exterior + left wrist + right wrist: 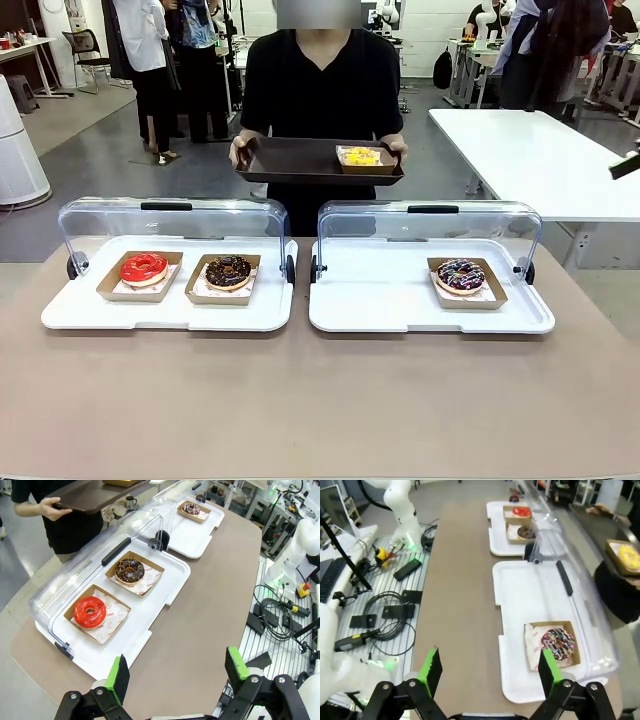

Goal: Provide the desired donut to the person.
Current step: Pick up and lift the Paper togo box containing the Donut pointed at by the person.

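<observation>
the left claw (177, 672) and right claw (489, 667) hung spread, empty, and could wrongly guess between red donut (144, 268), chocolate donut (229, 271) and sprinkled donut (460, 275).

Robotics lab: grey floor (100, 160), white worktable (530, 160), loose cables (390, 622) and a stop button (302, 587) beside the table (300, 400), office chair (85, 45) and bystanders (150, 60) behind.
</observation>
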`<state>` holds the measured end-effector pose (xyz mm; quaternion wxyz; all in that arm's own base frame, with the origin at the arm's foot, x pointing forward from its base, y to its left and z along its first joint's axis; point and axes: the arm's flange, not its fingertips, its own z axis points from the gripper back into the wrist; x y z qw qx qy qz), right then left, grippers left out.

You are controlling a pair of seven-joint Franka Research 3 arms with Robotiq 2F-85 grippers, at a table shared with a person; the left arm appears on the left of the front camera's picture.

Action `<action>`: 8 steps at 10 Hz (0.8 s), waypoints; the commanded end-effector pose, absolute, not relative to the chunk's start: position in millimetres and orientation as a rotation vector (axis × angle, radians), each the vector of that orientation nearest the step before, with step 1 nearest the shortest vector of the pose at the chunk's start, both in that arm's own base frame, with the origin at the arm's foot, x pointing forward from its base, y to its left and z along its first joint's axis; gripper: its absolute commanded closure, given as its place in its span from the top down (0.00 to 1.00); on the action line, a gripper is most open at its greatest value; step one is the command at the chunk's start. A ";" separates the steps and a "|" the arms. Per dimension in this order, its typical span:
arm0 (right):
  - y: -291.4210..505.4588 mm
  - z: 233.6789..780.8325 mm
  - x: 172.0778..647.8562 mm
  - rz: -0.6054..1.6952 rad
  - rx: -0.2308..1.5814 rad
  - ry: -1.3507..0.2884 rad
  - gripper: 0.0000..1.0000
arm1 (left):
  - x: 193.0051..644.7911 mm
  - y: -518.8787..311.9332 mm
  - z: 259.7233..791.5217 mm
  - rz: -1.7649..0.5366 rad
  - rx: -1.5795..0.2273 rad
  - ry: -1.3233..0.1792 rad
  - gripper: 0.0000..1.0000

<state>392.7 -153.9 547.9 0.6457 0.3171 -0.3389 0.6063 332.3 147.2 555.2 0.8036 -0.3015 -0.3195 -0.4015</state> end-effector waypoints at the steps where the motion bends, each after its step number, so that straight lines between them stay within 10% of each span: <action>1: -178.0 533.0 400.0 1.332 0.701 -0.850 1.00 | 332.5 148.0 555.7 -0.875 -0.658 -0.708 1.00; 8: -205.6 513.1 392.6 1.278 0.712 -0.846 1.00 | 332.5 148.0 555.7 -0.875 -0.658 -0.708 1.00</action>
